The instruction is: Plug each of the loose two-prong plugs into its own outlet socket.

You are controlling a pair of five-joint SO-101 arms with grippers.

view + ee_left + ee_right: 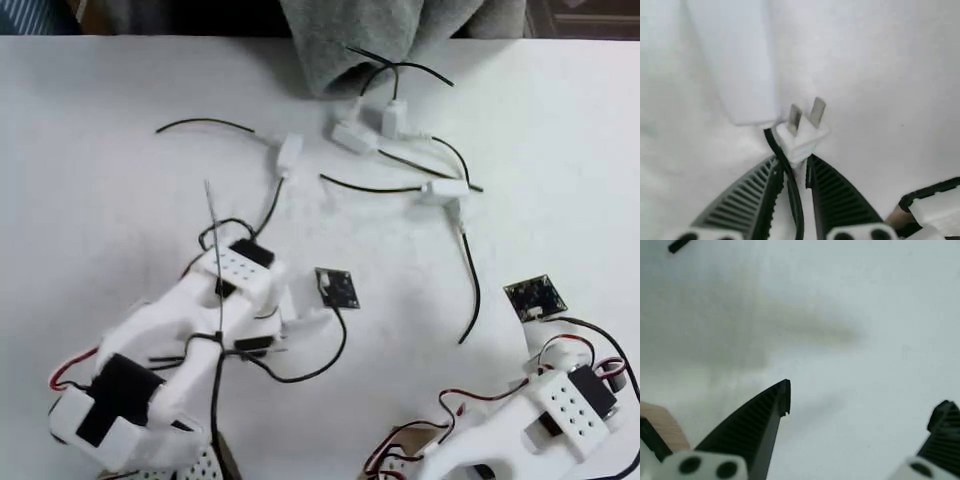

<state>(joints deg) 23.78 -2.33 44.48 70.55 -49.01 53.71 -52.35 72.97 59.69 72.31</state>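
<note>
On the table (100,120), left claw (794,161) pinches a plug (801,136) (prongs bare); right claw (865,395) spread

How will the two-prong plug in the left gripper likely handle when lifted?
The two-prong plug looks small and rigid, so probably light. Its thin black cable curves loosely, likely floppy and trailing. Pinched at its narrow rear by the left gripper, it may twist.

The table (90,120) is white, the cloth (370,35) at twelve o'clock grey, the connectors (445,187) near one o'clock white on black cords (476,285), the plug (800,137) white with grey prongs (817,111), the left gripper (794,167) and right gripper (862,397) dark grey and ribbed, and the arms (180,330) white with red and black wires (72,372).
</note>
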